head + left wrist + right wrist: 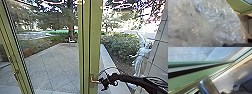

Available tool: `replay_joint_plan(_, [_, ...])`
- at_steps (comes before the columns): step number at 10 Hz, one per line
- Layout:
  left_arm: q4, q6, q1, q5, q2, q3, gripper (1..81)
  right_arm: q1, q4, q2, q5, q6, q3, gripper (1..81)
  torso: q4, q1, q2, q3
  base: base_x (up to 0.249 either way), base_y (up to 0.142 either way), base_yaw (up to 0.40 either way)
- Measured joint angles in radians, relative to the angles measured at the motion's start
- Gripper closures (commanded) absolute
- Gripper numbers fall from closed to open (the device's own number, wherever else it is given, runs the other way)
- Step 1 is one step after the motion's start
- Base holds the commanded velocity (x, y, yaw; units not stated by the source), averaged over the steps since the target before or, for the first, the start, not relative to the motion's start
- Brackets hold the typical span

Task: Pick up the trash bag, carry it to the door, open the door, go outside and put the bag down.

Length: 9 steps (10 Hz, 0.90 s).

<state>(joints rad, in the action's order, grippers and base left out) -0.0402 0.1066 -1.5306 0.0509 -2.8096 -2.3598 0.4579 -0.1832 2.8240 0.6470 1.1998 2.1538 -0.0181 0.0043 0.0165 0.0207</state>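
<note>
Green door (96, 37) ahead, its handle (92, 78) right at my right hand (102, 82); the clear trash bag (205, 22) is close by my left hand. How open either is, or what it grips, I cannot tell.

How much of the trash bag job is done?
The trash bag shows big in the left wrist view, so picking it up looks done. The right end effector is at the door handle, so opening seems in hand. The paved yard lies ahead: going out and putting the bag down look left.
</note>
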Motion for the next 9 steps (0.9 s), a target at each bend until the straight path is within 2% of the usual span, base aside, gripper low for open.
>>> replay_joint_plan(3, [0.000,0.000,-0.003,0.000,0.000,0.000,81.1,0.006,0.030,0.040,0.027,-0.001,0.060,1.0,0.000,0.000,0.000,0.000,0.000,0.000,0.000])
replay_joint_plan(5, [0.000,0.000,-0.006,0.001,0.000,0.000,81.1,0.016,0.062,0.050,0.020,-0.001,0.074,1.0,0.000,-0.002,0.000,0.001,0.000,0.000,0.000])
replay_joint_plan(9, [0.001,0.000,-0.022,0.002,0.001,-0.017,81.1,0.082,0.170,0.098,-0.089,0.026,0.139,1.0,-0.001,-0.002,0.001,0.002,0.000,0.000,0.000])
